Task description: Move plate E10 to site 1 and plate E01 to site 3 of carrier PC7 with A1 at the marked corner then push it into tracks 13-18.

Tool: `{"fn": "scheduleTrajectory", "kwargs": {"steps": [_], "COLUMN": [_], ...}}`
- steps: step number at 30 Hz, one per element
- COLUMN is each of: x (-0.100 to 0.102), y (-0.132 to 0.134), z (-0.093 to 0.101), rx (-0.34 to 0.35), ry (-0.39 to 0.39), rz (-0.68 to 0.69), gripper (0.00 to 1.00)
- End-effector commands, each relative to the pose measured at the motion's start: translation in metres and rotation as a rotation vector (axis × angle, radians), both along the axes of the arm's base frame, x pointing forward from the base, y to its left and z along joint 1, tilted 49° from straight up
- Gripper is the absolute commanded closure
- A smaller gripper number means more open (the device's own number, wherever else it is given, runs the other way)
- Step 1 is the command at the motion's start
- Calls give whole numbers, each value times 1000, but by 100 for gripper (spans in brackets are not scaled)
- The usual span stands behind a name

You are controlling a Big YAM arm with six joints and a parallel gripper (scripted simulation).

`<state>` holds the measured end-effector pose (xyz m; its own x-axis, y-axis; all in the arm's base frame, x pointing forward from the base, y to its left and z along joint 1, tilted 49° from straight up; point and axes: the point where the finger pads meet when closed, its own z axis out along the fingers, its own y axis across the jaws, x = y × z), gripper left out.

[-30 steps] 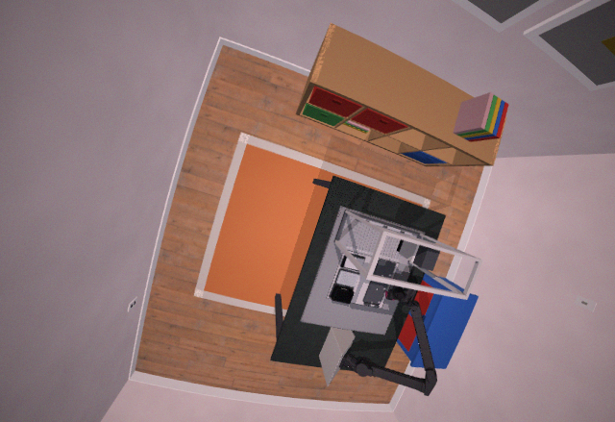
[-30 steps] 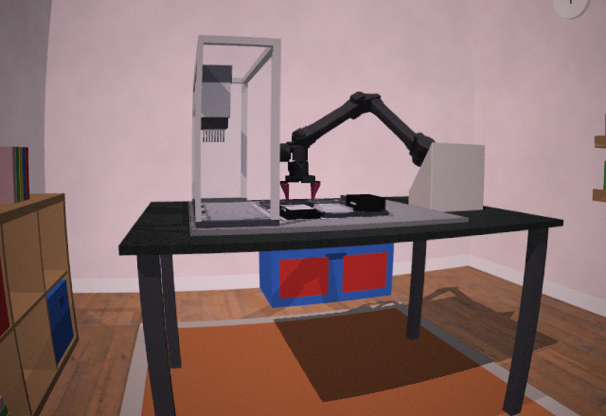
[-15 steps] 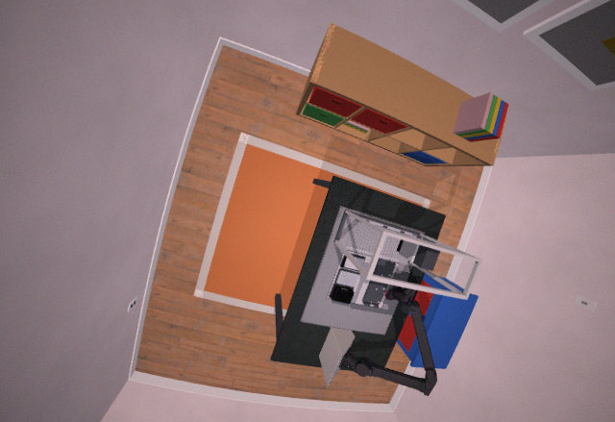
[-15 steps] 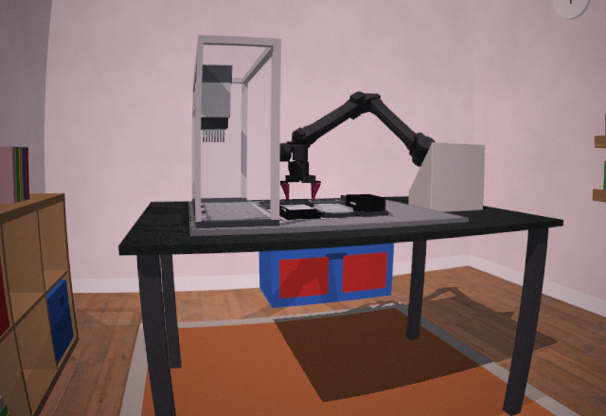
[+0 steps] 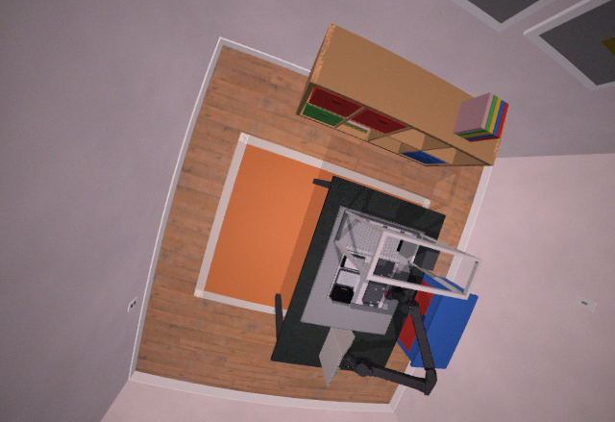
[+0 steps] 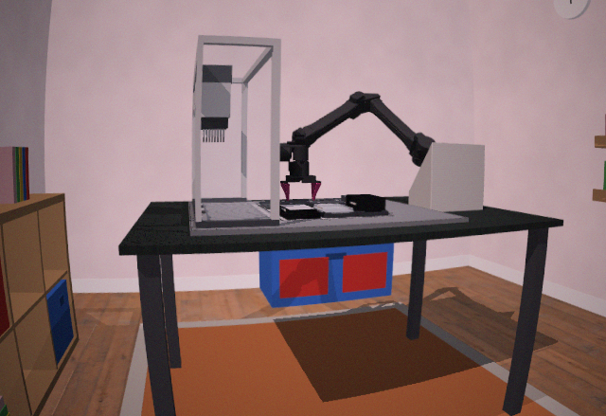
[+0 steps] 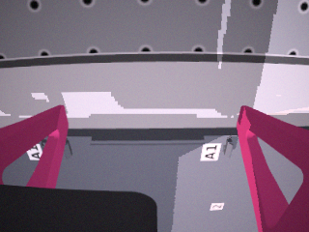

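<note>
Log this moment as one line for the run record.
arm: over the deck beside the frame | gripper: open, empty, above the plate carrier | black block: on its nest | A1 mark: visible below

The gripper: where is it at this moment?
In the exterior view the open gripper hangs above the plate carrier, behind the plates on the grey deck, just right of the instrument frame's front post.

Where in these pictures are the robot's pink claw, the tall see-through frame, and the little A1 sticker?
gripper [image 6: 299, 188], exterior view: the gap midway between its two pink fingertips, standing open.
instrument frame [image 6: 275, 127], exterior view: its near corner post.
A1 mark [image 7: 210, 151], wrist view: the middle of the white label.
</note>
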<state>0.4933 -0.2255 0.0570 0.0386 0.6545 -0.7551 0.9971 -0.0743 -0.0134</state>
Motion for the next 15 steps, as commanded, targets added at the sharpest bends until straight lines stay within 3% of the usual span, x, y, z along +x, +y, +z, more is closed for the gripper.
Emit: {"fn": "scheduleTrajectory", "kwargs": {"steps": [1, 15], "x": [11, 11], "y": [34, 37], "z": [-11, -14], "rx": [11, 11], "ry": [22, 23], "rz": [55, 56], "gripper": [0, 0]}}
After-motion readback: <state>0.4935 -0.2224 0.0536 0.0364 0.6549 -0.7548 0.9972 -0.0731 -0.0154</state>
